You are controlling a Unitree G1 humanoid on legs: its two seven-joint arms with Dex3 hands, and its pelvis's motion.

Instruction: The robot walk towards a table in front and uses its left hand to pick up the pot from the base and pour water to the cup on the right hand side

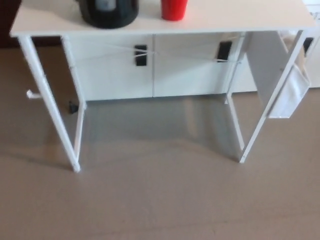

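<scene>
We see no robot hand in the head view: neither the left nor the right one shows, so we cannot tell whether their fingers are apart or together, and we cannot give any place relative to them.

The floor [160, 200], grey-brown and smooth, fills the lower half of the view. Above it stands the table [225, 20], white, with a flat top on slim white legs; its front edge runs across the upper part of the view. Behind the table legs we see white cabinets [150, 70] with two dark handles. A white panel [290, 95] hangs at the picture-right end of the table frame.

On the table top, toward picture left, sits the pot [109, 12], black and rounded; only its lower part shows, and we cannot tell the pot apart from its base. Just beside it toward picture right, and not touching it, stands the cup [174, 9], red, upright, cut off by the top edge.
</scene>
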